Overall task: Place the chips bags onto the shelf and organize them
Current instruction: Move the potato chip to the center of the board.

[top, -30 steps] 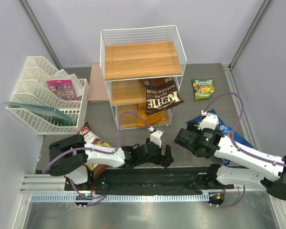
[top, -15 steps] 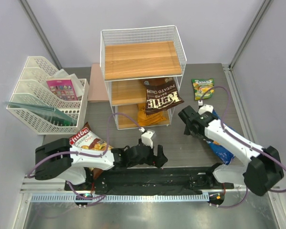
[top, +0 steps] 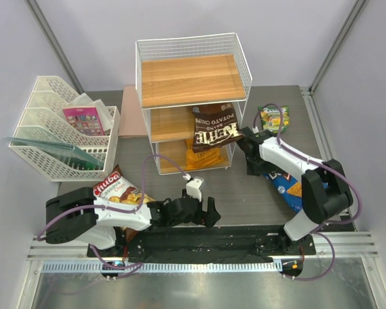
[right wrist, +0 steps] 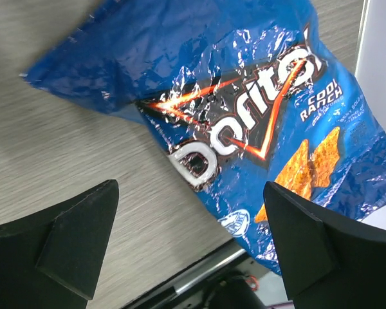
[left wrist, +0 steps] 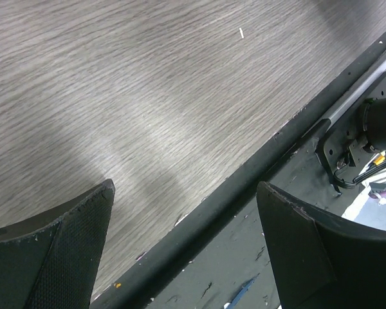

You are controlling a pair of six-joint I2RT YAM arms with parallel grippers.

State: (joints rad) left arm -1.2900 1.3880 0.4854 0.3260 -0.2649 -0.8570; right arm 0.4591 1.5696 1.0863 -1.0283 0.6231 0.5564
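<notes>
Pale lilac walls (top: 296, 38) box in a grey wood-grain table (top: 244, 193). A dark base plate (top: 212, 241) and a metal rail (top: 180, 265) run along the near edge. The shelf (top: 190, 80), white wire with three tan boards, stands far middle, top board bare. A white mesh file tray (top: 45, 154) sits left of it, with a pink packet (top: 85, 120) inside.

The dark brown Kettle bag (top: 213, 132) hangs half out of the middle tier, draped over the front of the bottom tier, where an orange bag (top: 192, 156) lies. The blue Doritos bag (top: 289, 188) lies flat on the table right of the shelf, partly under the right arm. The Chuba bag (top: 116, 188), brown-white with red lettering, lies near left, partly under the left arm. A small green-yellow bag (top: 275, 117) lies on the table just right of the shelf.

Only the overhead view shows the shelf and all five bags. Only the right wrist view gives the Doritos print: Cool Ranch, crinkled glossy foil, orange chips pictured. The left wrist view shows just bare wood grain, the plate edge and a cable (left wrist: 354, 174).

Left gripper (left wrist: 186, 185) is low over the near table edge, fingers wide apart, nothing between. Right gripper (right wrist: 192, 185) is at the Doritos bag's edge, fingers wide apart, gripping nothing.
</notes>
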